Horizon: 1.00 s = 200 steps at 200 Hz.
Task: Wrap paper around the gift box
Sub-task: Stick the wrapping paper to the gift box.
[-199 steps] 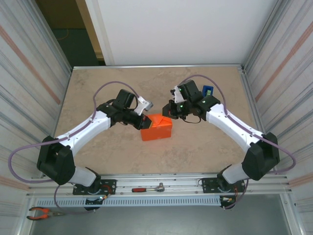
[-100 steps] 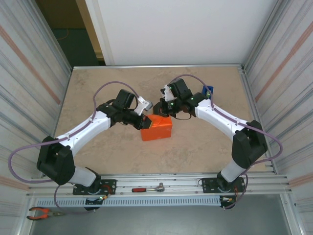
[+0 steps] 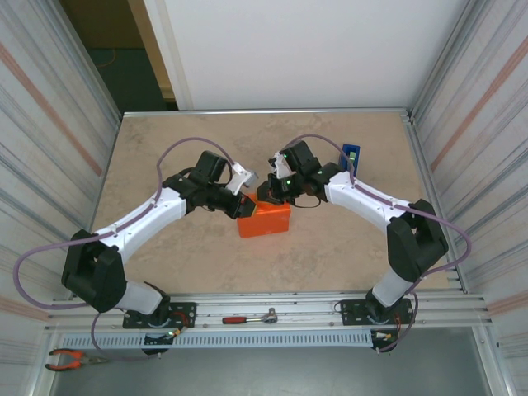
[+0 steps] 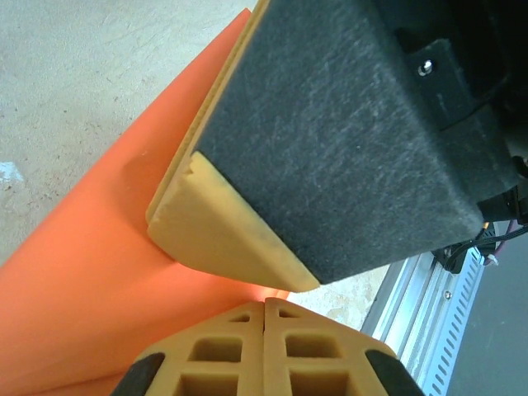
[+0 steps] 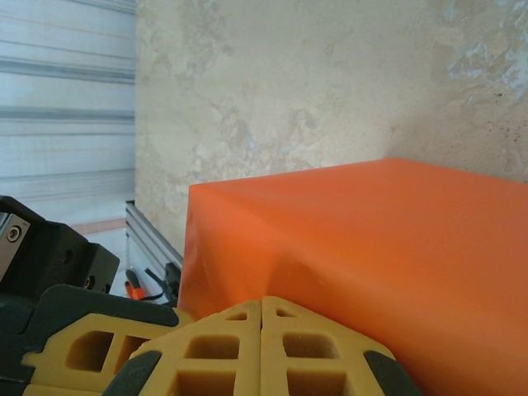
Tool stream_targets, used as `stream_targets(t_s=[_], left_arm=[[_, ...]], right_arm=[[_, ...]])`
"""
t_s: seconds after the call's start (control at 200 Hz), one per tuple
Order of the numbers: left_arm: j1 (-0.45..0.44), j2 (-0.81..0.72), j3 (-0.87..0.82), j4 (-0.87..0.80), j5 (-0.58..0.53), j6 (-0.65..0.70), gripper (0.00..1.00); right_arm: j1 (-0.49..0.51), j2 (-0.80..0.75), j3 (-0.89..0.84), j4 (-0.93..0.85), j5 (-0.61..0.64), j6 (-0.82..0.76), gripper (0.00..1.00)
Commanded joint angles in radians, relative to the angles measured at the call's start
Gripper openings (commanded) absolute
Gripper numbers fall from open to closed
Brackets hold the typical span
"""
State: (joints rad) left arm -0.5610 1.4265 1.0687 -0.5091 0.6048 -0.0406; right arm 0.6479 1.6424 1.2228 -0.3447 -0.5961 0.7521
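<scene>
Each arm, left [image 3: 140, 221] and right [image 3: 363, 200], has white shells on its long links and black joints [image 3: 99, 276]. A pale purple cable [image 3: 177, 148] loops along each. Small green lights [image 3: 289, 176] glow near the right wrist. The left hand [image 4: 264, 304] and right hand [image 5: 262, 301] have yellow-tan plastic fingers moulded with square holes and black corners. One finger's outer cover is dark grey.

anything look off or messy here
Nothing on the table stands out: the paper forms a tidy parcel with crisp edges, no tears visible. Only oddity: pliers and a red-handled tool lie loose by the near rail.
</scene>
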Motion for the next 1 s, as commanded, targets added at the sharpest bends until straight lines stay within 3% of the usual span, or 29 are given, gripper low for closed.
stream_targets(t_s=[0.0, 0.997], left_arm=[[-0.007, 0.019, -0.038, -0.034, -0.027, 0.017, 0.00], [-0.007, 0.022, -0.038, -0.035, -0.030, 0.018, 0.00]], right_arm=[[0.004, -0.009, -0.046, -0.038, -0.002, -0.001, 0.00], [0.012, -0.183, -0.156, -0.069, -0.039, -0.055, 0.00]])
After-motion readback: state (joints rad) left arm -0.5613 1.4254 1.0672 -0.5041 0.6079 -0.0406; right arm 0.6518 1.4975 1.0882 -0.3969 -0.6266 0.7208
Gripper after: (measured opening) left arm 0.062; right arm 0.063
